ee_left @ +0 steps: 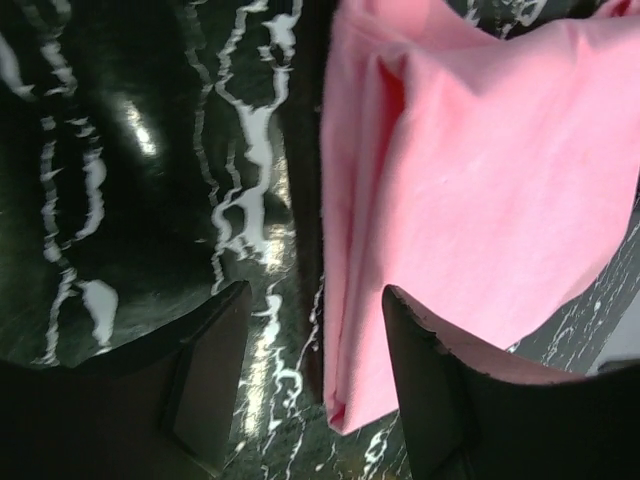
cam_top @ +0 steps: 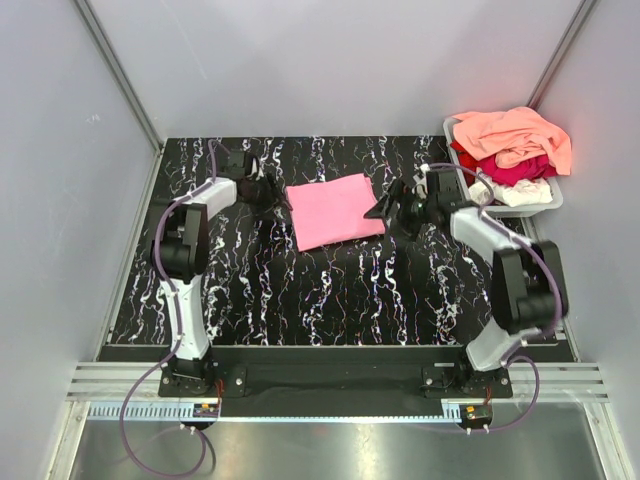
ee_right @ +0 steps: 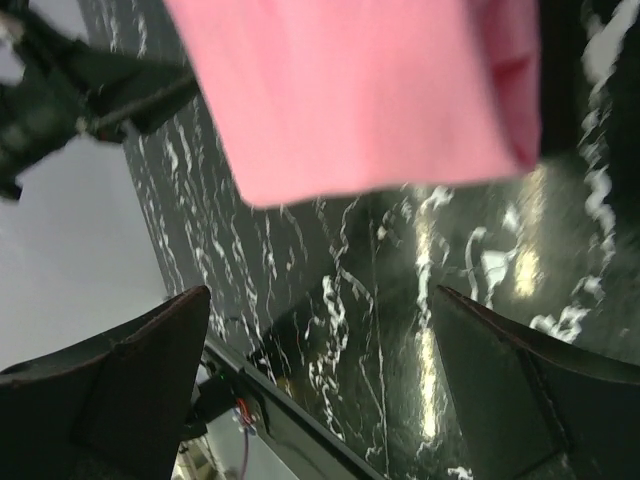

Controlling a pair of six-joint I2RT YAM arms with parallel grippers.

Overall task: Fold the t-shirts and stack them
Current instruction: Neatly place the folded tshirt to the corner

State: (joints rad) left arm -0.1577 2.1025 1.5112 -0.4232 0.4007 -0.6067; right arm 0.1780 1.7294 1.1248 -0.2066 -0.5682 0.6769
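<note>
Arm bases [cam_top: 190,378] line the bottom edge. Top view: left gripper [cam_top: 274,196] and right gripper [cam_top: 384,208] flank the folded pink t-shirt [cam_top: 335,210], flat at centre; other t-shirts [cam_top: 515,138] fill the tub [cam_top: 553,203], upper right. Left wrist: fingers [ee_left: 205,370] apart, empty, at the shirt's edge. Right wrist: jaws wide, empty. Risk: a finger snagging the loose edge could undo the fold. Glossy black marbled table [cam_top: 300,300]; pale grey walls [cam_top: 330,60].

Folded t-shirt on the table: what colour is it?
The folded t-shirt is plain pink, clearest in the top external view.
</note>
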